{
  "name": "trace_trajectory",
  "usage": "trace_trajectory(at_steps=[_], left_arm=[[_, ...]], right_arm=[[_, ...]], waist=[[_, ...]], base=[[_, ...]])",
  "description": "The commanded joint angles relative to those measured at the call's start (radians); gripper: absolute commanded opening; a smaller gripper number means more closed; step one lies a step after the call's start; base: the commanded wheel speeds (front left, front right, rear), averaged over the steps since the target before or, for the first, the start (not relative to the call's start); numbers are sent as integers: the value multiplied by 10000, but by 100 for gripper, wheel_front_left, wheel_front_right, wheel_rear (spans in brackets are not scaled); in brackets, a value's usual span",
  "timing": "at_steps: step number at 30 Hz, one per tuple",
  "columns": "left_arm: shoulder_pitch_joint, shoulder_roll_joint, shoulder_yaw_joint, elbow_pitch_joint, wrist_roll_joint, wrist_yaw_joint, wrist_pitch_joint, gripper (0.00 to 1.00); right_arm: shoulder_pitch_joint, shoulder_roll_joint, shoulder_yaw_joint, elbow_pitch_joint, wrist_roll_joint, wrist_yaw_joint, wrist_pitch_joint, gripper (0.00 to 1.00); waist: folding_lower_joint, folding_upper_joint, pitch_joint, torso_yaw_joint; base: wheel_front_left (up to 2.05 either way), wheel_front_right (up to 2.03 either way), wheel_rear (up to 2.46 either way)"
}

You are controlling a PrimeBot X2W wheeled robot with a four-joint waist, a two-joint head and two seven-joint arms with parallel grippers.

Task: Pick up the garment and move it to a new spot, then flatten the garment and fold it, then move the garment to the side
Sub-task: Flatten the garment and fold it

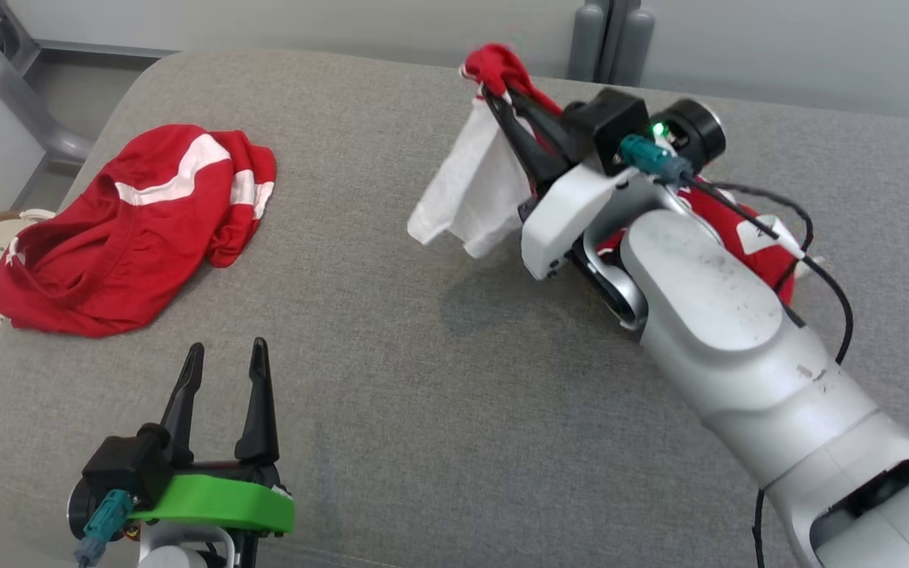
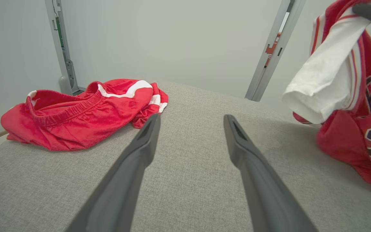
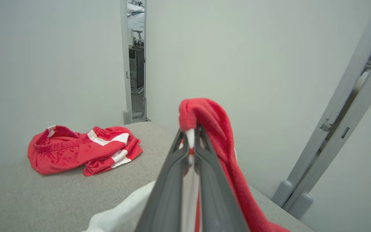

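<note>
Over the right side of the grey cushion (image 1: 423,394), the right hand (image 1: 492,93) is clamped shut on a bunch of the red-and-white jersey (image 1: 474,189), holding its top up while the rest hangs down to the cushion beneath the arm. Near left, the left hand (image 1: 227,347) hovers with fingers spread, holding nothing. Red shorts (image 1: 131,229) lie crumpled at the far left

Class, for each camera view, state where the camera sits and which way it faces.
Head view: on the head, looking forward and down at the grey cushion; left gripper open, right gripper shut on the jersey.
Left wrist view: on the left wrist, looking along its open fingers towards the red shorts.
Right wrist view: on the right wrist, looking along its shut fingers towards the wall.
Shared: all three show the red shorts.
</note>
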Motion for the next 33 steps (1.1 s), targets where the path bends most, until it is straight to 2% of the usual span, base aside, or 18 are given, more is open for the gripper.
trace_trajectory(at_steps=[1,5,10,15,22,29,33], left_arm=[[110,20,53,-11,55,-6,5,100],[159,19,72,-37,55,-27,5,100],[235,19,159,-119,80,0,5,100],[281,18,252,-159,63,14,5,100],[122,19,191,-237,17,48,3,100],[3,19,172,-207,72,6,5,100],[39,21,258,-202,163,-35,5,100]], right_arm=[[-401,-33,16,-203,275,-14,-148,0],[-1278,-30,-183,-624,1064,-14,-414,0],[-2382,-30,-461,-1094,1340,-14,-656,0],[-2737,-42,-1363,-1293,1808,-14,-736,0],[-1399,-39,-3246,-482,937,-14,-733,0],[985,-122,-5645,143,-702,-12,-738,0],[2100,-147,-6509,186,-1200,-12,-738,0]], waist=[[0,0,-179,-200],[0,0,-261,-301],[0,0,-248,-511],[0,0,-186,-793],[0,0,41,-1235],[0,0,110,-1480],[0,0,116,-1615]], base=[[0,0,0],[0,0,0],[0,0,0],[0,0,0],[0,0,0],[0,0,0],[0,0,0]])
